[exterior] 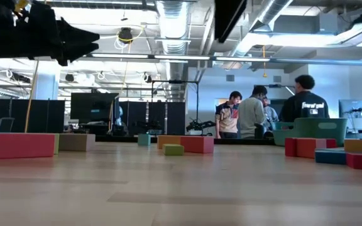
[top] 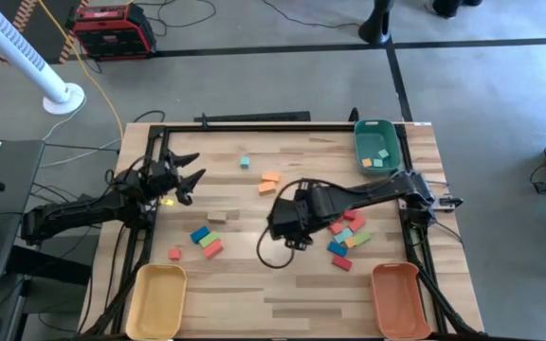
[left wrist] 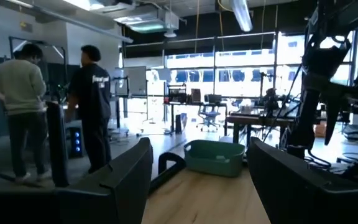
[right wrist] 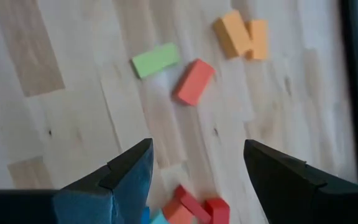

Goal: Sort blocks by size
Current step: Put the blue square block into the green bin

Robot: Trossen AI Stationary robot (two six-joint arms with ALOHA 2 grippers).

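The right gripper (right wrist: 194, 165) hangs over the middle of the table with its fingers (right wrist: 126, 171) spread wide and nothing between them. Just ahead of the fingertips lie a red block (right wrist: 194, 81) and a light green block (right wrist: 156, 60); farther ahead sit two orange blocks (right wrist: 241, 34), touching. Behind the fingertips, a cluster of red blocks (right wrist: 194, 208) lies close under the wrist.

The left gripper (top: 186, 175) waits near the left edge of the table, raised, fingers (left wrist: 126, 171) parted and empty.

Handling, as a judgement: the blocks appear to be solid, rigid, light pieces with flat, matte faces. They should not deform or break, and slip risk looks low. Take hold across the two long parallel sides at mid-length, fingers square to those faces. The red block is free on all sides and is the easier pick; blocks in the cluster touch one another, so a finger may nudge a neighbour.

The remaining blocks (top: 207, 237) lie scattered between the two grippers and beside the right arm. A few already rest in the green tray (top: 377, 128) at the far right corner. The yellow tray (top: 154, 317) and orange tray (top: 396, 317) stand at the near corners.

The table (top: 254, 294) is smooth pale wood, level, inside a dark frame. Beyond it is an open workshop with desks, ceiling ducts and several people (exterior: 250, 113) standing well apart from the table.
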